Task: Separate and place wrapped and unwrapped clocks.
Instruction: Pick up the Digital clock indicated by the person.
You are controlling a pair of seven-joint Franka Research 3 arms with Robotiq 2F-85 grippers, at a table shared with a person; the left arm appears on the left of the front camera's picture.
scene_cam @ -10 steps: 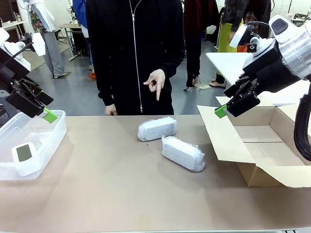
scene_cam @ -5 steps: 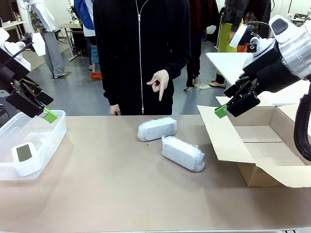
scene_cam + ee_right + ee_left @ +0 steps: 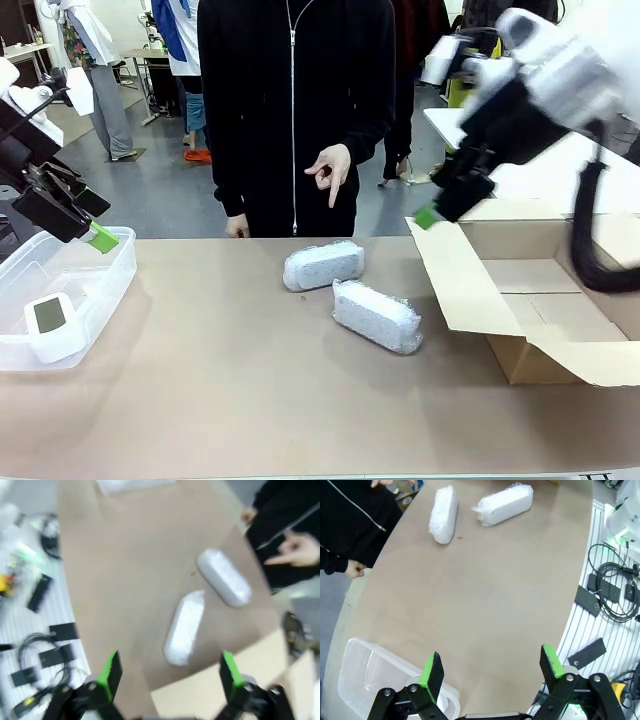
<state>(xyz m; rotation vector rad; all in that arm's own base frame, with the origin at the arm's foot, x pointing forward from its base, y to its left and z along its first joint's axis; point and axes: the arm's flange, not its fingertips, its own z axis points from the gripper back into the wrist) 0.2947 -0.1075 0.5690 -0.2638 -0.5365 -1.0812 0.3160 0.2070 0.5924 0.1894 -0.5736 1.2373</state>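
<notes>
Two wrapped bundles in bubble wrap lie mid-table: the far bundle (image 3: 323, 264) (image 3: 444, 514) (image 3: 223, 577) and the near bundle (image 3: 376, 315) (image 3: 504, 503) (image 3: 184, 626), almost touching at one end. The unwrapped white clock (image 3: 50, 318) rests inside a clear plastic bin (image 3: 105, 272) at the left. My left gripper (image 3: 95, 232) (image 3: 491, 660) hangs open above the bin, holding nothing. Motion-blurred, my right gripper (image 3: 432, 213) (image 3: 170, 666) is open and empty in the air, by the cardboard box's (image 3: 545, 300) raised flap and to the right of the bundles.
A person in black stands at the far edge, one hand (image 3: 328, 170) (image 3: 300, 550) pointing down at the far bundle. The open box fills the right side of the table. Cables and black plates (image 3: 607, 587) lie beyond the table's near edge.
My right arm has swung left and upward from over the box toward the table's middle, and is blurred now. The left arm, bundles and clock have not moved.
</notes>
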